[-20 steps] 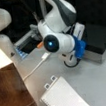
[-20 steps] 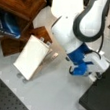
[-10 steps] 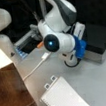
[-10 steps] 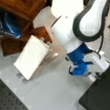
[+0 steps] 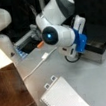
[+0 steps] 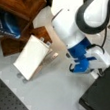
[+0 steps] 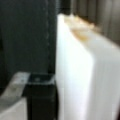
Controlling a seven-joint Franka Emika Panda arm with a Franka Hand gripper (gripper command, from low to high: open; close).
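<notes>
In both front views the white arm bends low over the grey table, a blue mount (image 5: 79, 41) on its wrist. My gripper (image 5: 73, 56) hangs well above the table beside the black box (image 5: 101, 37); its fingertips are hidden under the hand. It shows again, the gripper (image 6: 95, 70), at the black box's (image 6: 99, 98) edge. In the wrist view a dark finger (image 7: 40, 100) stands at lower left, close against a tall white slab (image 7: 82, 75) that fills the right half. A white cable plug (image 5: 44, 56) lies on the table left of the gripper.
A white flat pad with clips (image 5: 64, 97) lies at a front view's bottom, seen again as the white pad (image 6: 32, 56). A wooden block (image 5: 12, 92) stands at left. Wooden pieces (image 6: 23, 5) and a blue book (image 6: 8, 24) sit at top left. An orange piece (image 5: 40, 44) lies near a grey fixture.
</notes>
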